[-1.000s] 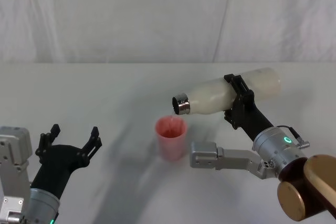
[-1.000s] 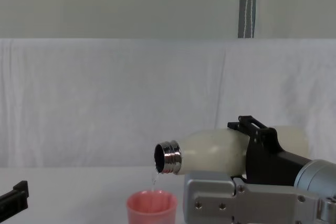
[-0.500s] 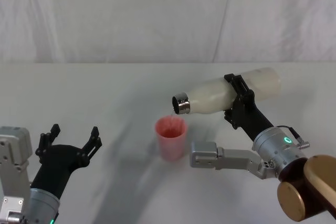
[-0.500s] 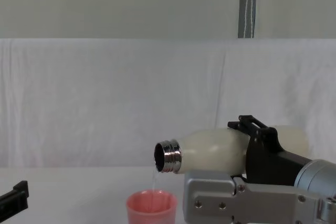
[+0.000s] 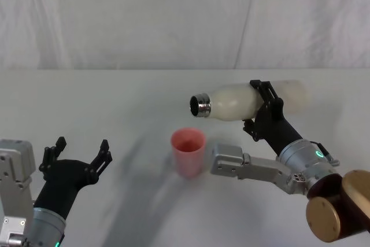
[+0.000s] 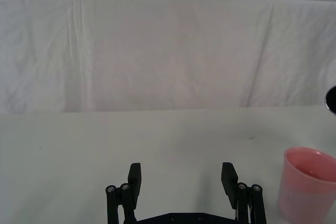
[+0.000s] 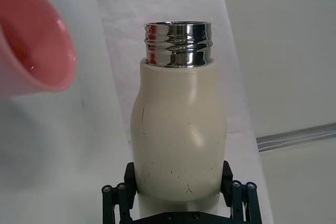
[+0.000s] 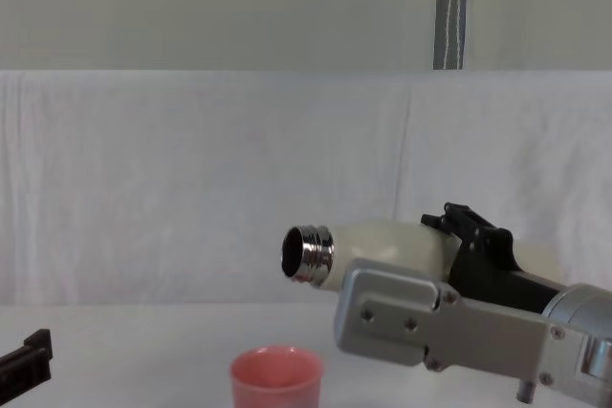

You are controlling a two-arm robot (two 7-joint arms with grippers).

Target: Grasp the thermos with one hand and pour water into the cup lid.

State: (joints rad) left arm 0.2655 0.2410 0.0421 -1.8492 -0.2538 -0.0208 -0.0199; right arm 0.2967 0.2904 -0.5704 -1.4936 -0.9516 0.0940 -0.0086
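Note:
My right gripper (image 5: 258,107) is shut on the cream-white thermos (image 5: 234,101), which it holds nearly level in the air with the steel neck (image 5: 200,106) pointing left. The open mouth (image 8: 304,254) hangs above and just right of the pink cup lid (image 5: 188,151), which stands upright on the table. No stream leaves the mouth. In the right wrist view the black fingers (image 7: 118,195) clamp the thermos (image 7: 178,140) on both sides, and the cup lid (image 7: 32,40) lies to the left of it. My left gripper (image 5: 81,150) rests open and empty at the near left.
The white table (image 5: 127,102) stretches wide around the cup lid, backed by a white cloth wall (image 5: 173,15). The right arm's silver wrist body (image 5: 243,166) sits close to the cup lid's right side.
The thermos has tipped back up: its neck rose from a slight downward slant to about level, and the thin stream of water into the cup lid has stopped. The left arm has not moved.

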